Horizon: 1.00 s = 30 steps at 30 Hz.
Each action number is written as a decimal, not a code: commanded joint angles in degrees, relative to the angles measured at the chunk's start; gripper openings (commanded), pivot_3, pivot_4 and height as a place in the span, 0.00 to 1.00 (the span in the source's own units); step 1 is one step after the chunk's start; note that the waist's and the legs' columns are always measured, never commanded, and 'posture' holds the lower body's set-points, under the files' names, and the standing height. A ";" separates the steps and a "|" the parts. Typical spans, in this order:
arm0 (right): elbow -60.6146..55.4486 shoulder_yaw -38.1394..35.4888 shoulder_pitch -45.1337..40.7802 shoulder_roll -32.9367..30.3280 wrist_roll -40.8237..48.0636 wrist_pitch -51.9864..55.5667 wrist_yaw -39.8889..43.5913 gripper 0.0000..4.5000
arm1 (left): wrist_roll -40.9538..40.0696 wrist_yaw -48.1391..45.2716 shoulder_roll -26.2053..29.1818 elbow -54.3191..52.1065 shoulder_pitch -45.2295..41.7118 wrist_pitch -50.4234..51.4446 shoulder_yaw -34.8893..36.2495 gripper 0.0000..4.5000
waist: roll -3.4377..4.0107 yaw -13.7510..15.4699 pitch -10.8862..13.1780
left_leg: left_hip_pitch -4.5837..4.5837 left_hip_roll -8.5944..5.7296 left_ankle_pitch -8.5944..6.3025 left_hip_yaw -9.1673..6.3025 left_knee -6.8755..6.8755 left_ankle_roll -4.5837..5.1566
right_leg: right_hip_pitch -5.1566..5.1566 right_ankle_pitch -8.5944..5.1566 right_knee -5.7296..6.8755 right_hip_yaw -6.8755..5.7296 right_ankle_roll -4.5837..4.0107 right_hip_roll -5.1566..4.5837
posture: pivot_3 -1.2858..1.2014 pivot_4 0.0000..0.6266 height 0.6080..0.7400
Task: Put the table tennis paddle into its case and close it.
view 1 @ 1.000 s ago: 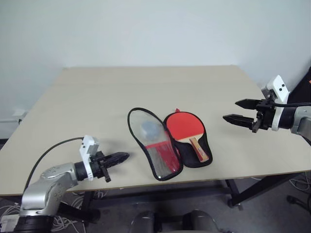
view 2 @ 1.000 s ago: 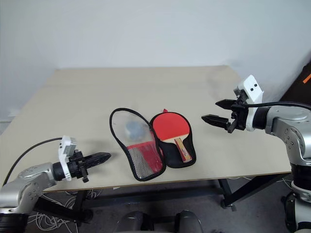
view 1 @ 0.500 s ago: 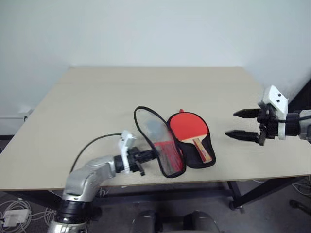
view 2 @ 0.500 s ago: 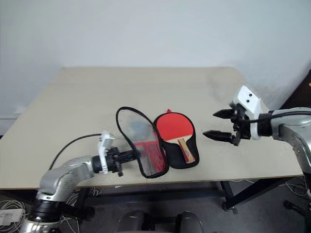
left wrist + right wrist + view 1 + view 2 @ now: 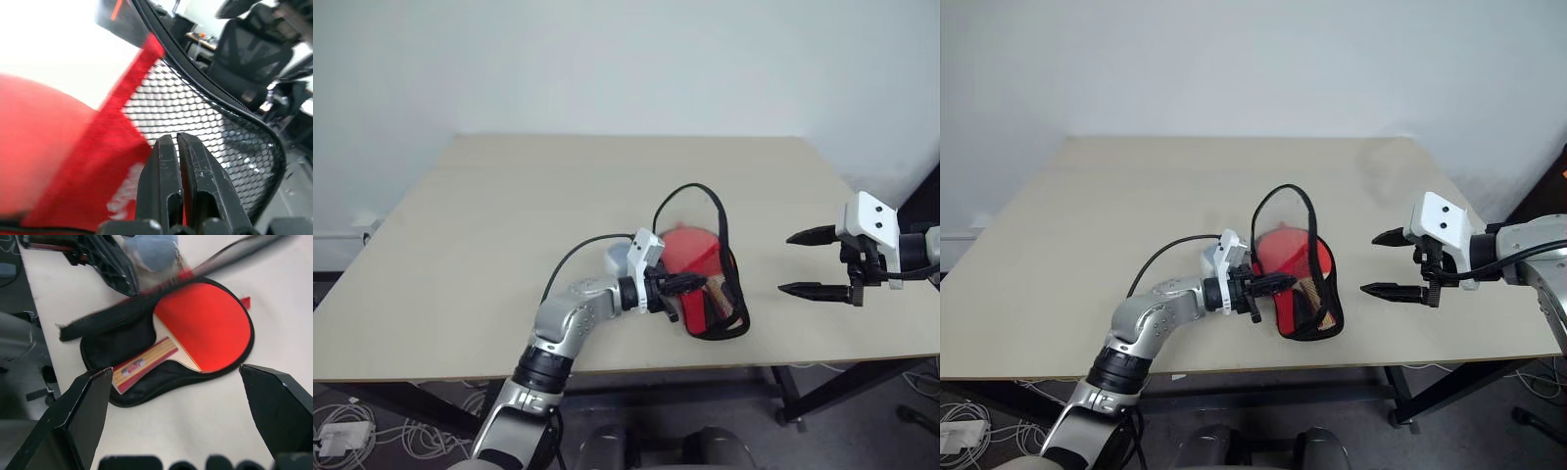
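Note:
The table tennis paddle (image 5: pixel 693 251) lies red face up in the black half of its case (image 5: pixel 728 324), handle (image 5: pixel 145 362) toward the table's front edge. The case's see-through flap (image 5: pixel 1284 195) stands tilted up over the paddle, black rim arching above it. My left gripper (image 5: pixel 1280 283) is shut, its tips against the flap's mesh (image 5: pixel 205 112) beside the red label (image 5: pixel 102 161), with nothing between the fingers. My right gripper (image 5: pixel 809 262) hovers open to the right of the case, apart from it.
A small pale grey round lump (image 5: pixel 1208 258) sits behind my left wrist, close to the flap. The beige table (image 5: pixel 509 196) has its front edge just below the case. Its right edge runs near my right gripper. Office chairs (image 5: pixel 244 54) stand to the right of the table.
My left gripper swept right from the table's front left to the case. The flap, which lay open to the left, now stands raised over the paddle. The right gripper rolled and drew back a little.

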 commanded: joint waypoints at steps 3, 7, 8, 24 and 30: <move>-0.48 -1.30 -1.25 -0.41 0.06 -0.44 0.26 1.00 | 3.26 2.62 1.13 2.89 -1.10 -2.14 2.37 0.01 | 0.00 0.03 0.00 | 0.00 0.00 0.00 -0.07 0.04 0.00 | 0.04 -0.01 0.00 -0.04 0.01 -0.01 | 0.52 0.00 0.74; -1.00 -1.50 -0.52 -0.23 0.33 -0.05 0.01 1.00 | 0.64 3.75 1.64 2.69 0.26 2.55 5.51 0.01 | 0.01 0.08 0.01 | -0.04 0.00 -0.02 -0.12 0.10 0.04 | 0.04 -0.01 -0.01 -0.08 0.01 -0.03 | 0.52 0.00 0.74; -1.12 -1.55 -0.36 -0.17 0.43 0.05 -0.04 1.00 | -0.12 3.73 1.80 1.66 0.96 3.85 6.06 0.01 | 0.01 0.08 0.01 | -0.06 -0.01 -0.03 -0.14 0.11 0.05 | 0.04 -0.02 -0.01 -0.09 0.02 -0.04 | 0.52 0.00 0.74; -2.86 -1.50 0.95 1.17 0.94 1.70 -1.66 1.00 | -10.15 13.76 -4.00 -6.86 9.14 23.57 11.68 0.05 | 0.01 0.70 0.01 | -0.08 -0.07 -0.03 -0.24 0.15 0.04 | 0.09 -0.03 -0.01 -0.17 0.04 -0.13 | 0.52 0.00 0.74; -3.89 -1.88 2.04 1.63 1.37 2.30 -2.56 1.00 | -10.60 14.81 -5.70 -6.16 8.74 25.30 12.21 0.44 | 0.01 0.69 0.01 | -0.08 -0.09 -0.04 -0.24 0.15 0.04 | 0.10 -0.03 -0.01 -0.18 0.04 -0.16 | 0.52 0.00 0.74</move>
